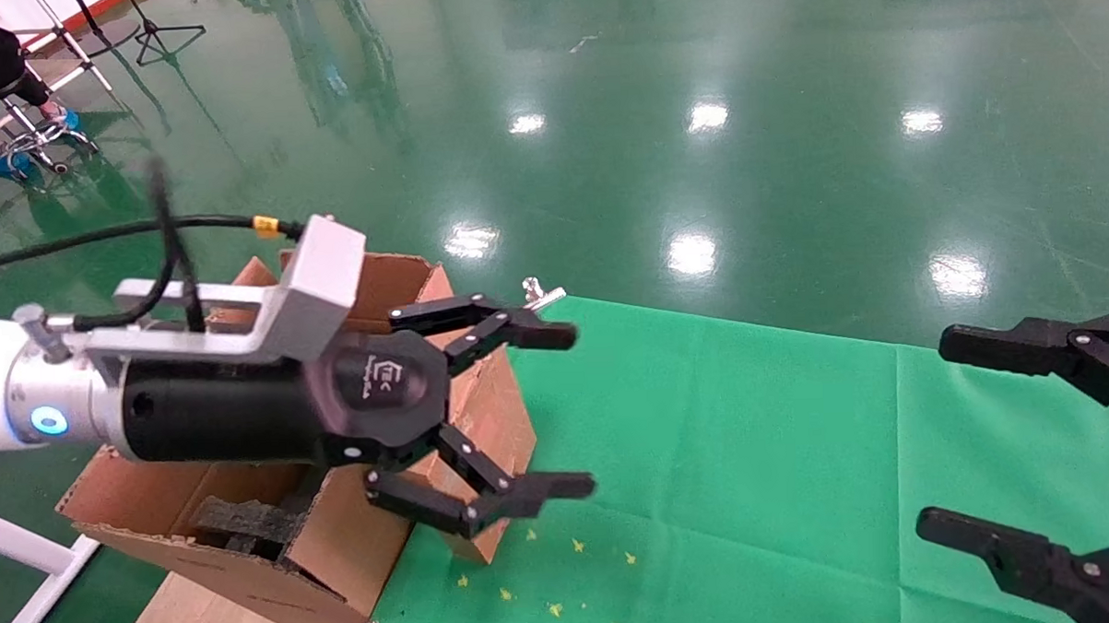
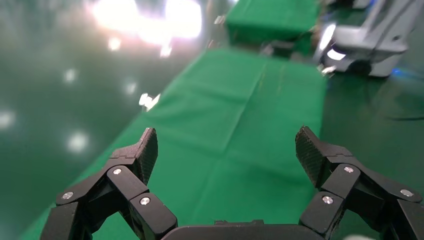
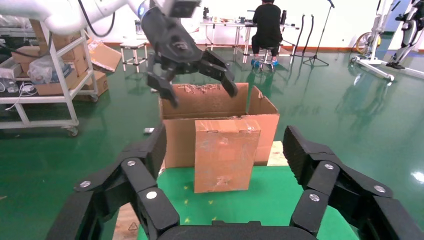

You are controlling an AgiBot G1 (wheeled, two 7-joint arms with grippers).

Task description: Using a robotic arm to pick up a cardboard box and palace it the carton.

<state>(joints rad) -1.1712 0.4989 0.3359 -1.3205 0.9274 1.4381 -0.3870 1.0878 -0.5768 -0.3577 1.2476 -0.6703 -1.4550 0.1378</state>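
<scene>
Left gripper (image 1: 572, 410): above carton (image 1: 484, 415) at table's left edge, fingers spread wide, empty. Right gripper (image 1: 946, 436): at right, over green cloth (image 1: 753, 452), wide apart, empty.

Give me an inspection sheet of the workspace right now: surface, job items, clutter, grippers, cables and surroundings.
Surface: green cloth over the table, bare where visible.
Job's things: carton at the table's left end, flaps up, black foam inside; small cardboard box to the right of it.
Clutter: yellow specks on the cloth near the carton.
Grippers: left gripper open, empty, beside the carton; right gripper open, empty, at the right edge.
Cables: black cable along the left arm.
Surroundings: glossy green floor, seated person, shelving cart.
</scene>
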